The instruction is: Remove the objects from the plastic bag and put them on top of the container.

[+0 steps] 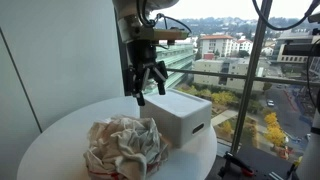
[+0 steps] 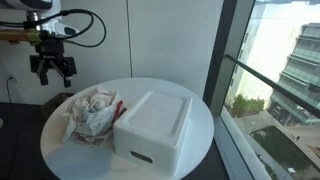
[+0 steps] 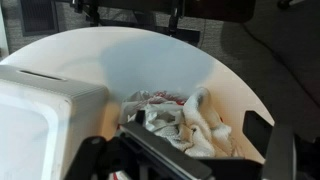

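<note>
1. Tall windows with a city view stand behind a round white table [image 1: 55, 135], which carries a crumpled plastic bag [image 1: 125, 148] and a white lidded container [image 1: 180, 115]. In both exterior views the two sit just beside each other.
2. The gripper [image 1: 150, 85] hangs in the air well above the table, touching nothing. Its fingers are spread apart and hold nothing, as an exterior view also shows [image 2: 52, 70].
3. The task looks barely begun. The container's lid [image 2: 155, 110] is bare, and a whitish cloth shows at the top of the bag [image 2: 90, 110].
4. In the wrist view the bag [image 3: 185, 120] shows white crinkles with a streak of red, and the container [image 3: 45, 115] sits at its side. I cannot make out any single object inside besides the cloth.
5. The step in hand is probably the reach down to the bag. To do it well:
   - Bring the fingers over the bag's mouth, not its bunched side, and keep them wide on the way down.
   - Descend slowly, since thin plastic gives way and slides.
   - Close on something firm inside, not on a fold of film alone, or the whole bag may lift.
   - Keep clear of the container's near edge, because a nudge could shift it on the smooth top.
</note>
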Controlling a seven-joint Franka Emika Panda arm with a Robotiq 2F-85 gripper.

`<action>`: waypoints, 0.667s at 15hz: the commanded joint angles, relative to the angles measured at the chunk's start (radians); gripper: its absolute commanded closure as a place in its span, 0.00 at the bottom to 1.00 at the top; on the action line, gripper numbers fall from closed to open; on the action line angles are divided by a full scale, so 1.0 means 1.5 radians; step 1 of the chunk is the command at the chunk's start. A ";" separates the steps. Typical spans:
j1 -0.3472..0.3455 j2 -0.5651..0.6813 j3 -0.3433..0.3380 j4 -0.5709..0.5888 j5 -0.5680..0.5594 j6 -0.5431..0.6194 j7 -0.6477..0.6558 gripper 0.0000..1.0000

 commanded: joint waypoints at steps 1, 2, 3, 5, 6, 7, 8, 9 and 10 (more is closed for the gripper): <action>0.007 0.000 -0.007 0.003 -0.002 -0.001 0.002 0.00; 0.007 0.000 -0.007 0.005 -0.002 -0.001 0.002 0.00; 0.007 -0.001 -0.007 0.006 -0.002 -0.001 0.002 0.00; 0.004 0.037 -0.003 0.016 -0.018 0.028 0.006 0.00; 0.002 0.059 -0.002 0.018 -0.026 0.068 0.010 0.00; 0.003 0.091 -0.003 0.024 -0.027 0.113 0.006 0.00; 0.003 0.117 -0.004 0.028 -0.033 0.153 0.001 0.00; 0.005 0.147 -0.006 0.033 -0.034 0.200 -0.003 0.00; 0.006 0.189 -0.009 0.046 -0.026 0.235 -0.007 0.00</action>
